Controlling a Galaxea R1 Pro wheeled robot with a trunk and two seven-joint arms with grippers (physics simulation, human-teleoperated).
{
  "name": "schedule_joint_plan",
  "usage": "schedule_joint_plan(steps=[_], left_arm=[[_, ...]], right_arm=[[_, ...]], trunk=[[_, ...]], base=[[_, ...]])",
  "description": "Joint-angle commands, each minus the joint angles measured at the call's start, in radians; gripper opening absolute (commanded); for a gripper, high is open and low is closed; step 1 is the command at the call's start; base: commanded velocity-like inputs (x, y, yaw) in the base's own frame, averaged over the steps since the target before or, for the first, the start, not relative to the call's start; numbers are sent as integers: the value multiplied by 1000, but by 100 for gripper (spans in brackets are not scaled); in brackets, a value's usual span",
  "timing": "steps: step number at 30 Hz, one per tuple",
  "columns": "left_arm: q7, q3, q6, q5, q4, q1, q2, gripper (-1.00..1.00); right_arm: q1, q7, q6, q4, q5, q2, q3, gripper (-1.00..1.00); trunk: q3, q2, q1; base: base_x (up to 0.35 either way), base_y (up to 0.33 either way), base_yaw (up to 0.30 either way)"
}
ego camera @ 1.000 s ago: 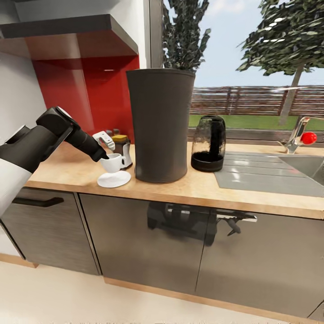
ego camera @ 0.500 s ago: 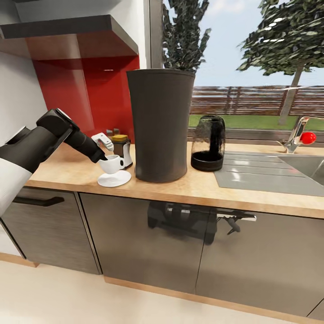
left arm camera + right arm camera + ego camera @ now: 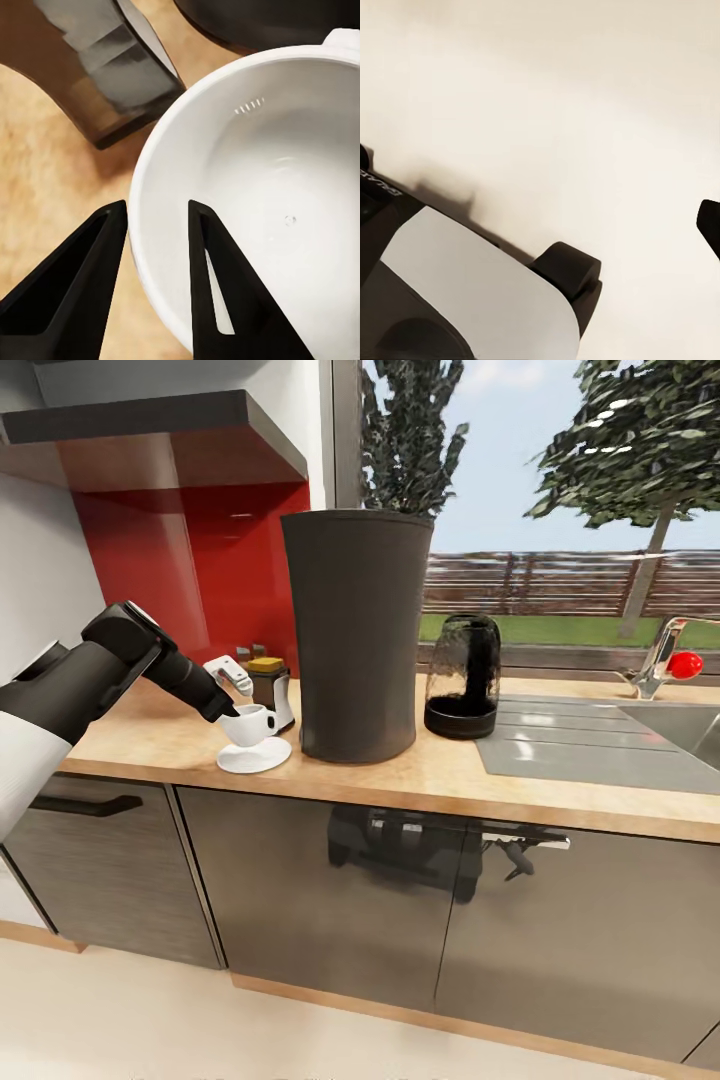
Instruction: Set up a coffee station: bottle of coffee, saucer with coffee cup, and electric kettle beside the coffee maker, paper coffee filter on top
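The left gripper pinches the coffee cup's rim between its fingers, cup just above the saucer beside the coffee maker; kettle placed, filter apparently missing.

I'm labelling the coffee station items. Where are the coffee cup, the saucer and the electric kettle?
coffee cup (image 3: 247,724): head view, on its white side wall.
saucer (image 3: 254,761): head view, on its bare front rim.
electric kettle (image 3: 463,678): head view, mid glass body.
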Motion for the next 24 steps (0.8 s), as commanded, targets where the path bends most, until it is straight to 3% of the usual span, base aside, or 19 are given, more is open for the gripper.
schedule_joint_plan(steps=[1,24], left_arm=[[-10,-1,7,-10,-2,-1,1,-100],[-10,-1,7,-10,-2,-2,1,-100]], right_arm=[[-2,4,-5,4,-9,0,9,100],[-2,4,-5,4,-9,0,9,100]], trunk=[[-1,-1,0],[-32,-71,38]], base=[[0,0,0],[0,0,0]])
